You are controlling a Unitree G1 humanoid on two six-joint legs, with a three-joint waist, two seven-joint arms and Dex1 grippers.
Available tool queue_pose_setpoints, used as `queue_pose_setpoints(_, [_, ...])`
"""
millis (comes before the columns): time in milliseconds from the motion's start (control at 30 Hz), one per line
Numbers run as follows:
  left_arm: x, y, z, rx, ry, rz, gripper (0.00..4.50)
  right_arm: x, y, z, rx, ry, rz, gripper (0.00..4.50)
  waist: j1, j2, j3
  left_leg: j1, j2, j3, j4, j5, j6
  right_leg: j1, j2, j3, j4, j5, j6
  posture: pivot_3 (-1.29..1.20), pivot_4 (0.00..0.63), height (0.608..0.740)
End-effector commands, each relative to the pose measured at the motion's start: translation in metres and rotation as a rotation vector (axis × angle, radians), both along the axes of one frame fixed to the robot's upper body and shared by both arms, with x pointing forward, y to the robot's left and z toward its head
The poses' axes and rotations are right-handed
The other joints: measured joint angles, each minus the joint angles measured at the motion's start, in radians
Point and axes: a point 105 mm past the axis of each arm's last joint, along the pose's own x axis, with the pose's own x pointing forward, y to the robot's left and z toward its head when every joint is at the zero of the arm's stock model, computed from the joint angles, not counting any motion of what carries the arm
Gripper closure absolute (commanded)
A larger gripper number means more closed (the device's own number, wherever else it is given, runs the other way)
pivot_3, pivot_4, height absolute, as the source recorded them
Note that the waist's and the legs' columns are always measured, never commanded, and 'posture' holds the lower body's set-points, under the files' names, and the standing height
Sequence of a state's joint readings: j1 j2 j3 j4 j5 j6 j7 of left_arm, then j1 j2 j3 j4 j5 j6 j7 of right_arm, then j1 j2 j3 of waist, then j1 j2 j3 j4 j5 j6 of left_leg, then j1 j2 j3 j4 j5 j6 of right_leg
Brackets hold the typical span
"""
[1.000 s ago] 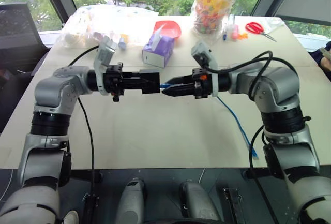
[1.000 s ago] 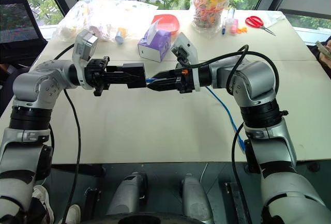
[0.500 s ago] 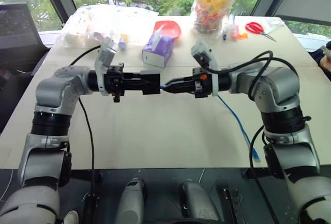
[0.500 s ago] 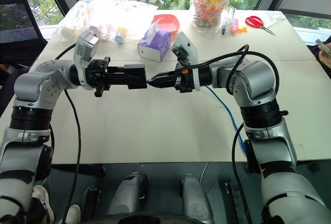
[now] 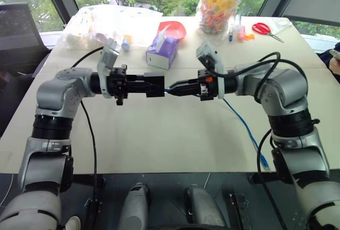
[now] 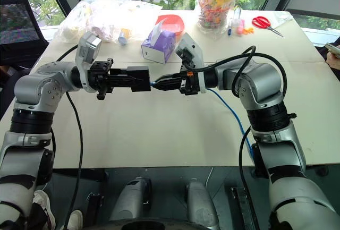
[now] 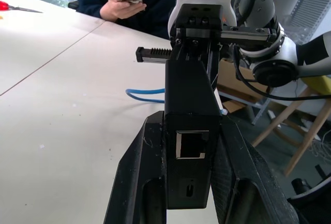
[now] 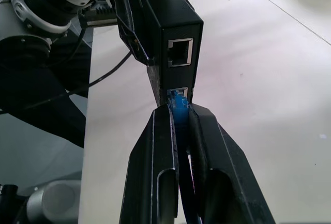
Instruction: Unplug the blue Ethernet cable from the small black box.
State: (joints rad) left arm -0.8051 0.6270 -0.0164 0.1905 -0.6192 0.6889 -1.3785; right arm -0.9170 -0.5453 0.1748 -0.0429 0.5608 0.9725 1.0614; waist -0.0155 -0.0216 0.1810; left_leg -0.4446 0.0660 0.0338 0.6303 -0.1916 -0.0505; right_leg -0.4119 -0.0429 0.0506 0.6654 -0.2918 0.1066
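Left gripper (image 5: pixel 157 86) clamped tight on the small black box (image 7: pixel 189 146), held up over the middle of the desk (image 5: pixel 159 134). Right gripper (image 8: pixel 178 118) pinched closed on the blue cable (image 5: pixel 245 127) right at its plug, still seated in the box's lower port. Cable trails off toward the desk's near right edge.

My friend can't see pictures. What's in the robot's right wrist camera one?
Two black fingers of the right gripper pinch the thin bright blue Ethernet cable at its plug, seated in the lower port of a small matte black box. The left gripper holds that box above a white table.
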Motion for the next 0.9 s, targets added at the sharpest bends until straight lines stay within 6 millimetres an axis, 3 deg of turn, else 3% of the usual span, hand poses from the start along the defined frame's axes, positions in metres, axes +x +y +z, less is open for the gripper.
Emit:
queue_pose_setpoints(33, [-0.006,0.001,0.010,-0.004,-0.041,-0.025,4.00,0.013,-0.012,0.010,-0.014,-0.089,-0.082,4.48,0.000,0.000,0.000,0.000,0.000,0.000,0.000,0.000,0.000,0.000,0.000,0.000,0.000,0.000,0.000,0.00,0.150,0.735])
queue_pose_setpoints(500, [-0.011,0.005,0.009,0.015,-0.034,-0.041,4.00,0.037,-0.053,0.012,-0.078,-0.174,-0.219,4.48,-0.004,0.000,0.000,0.000,0.000,0.001,-0.001,0.000,0.000,-0.001,0.000,0.001,0.000,0.000,0.000,0.00,0.150,0.735])
queue_pose_setpoints(700, [-0.007,0.004,0.004,0.024,-0.044,-0.018,4.00,0.054,-0.059,0.016,-0.071,-0.229,-0.299,4.48,-0.002,0.000,0.000,0.000,0.000,0.001,-0.001,0.000,0.000,-0.001,0.000,0.001,0.000,0.000,0.000,0.00,0.150,0.735])
queue_pose_setpoints(900, [0.006,-0.007,-0.031,0.107,-0.145,0.079,4.00,0.102,-0.066,0.009,-0.120,-0.344,-0.563,4.48,-0.004,0.001,0.000,0.001,0.000,0.002,-0.001,0.000,0.000,-0.001,0.000,0.001,0.000,0.000,0.000,0.00,0.150,0.735])
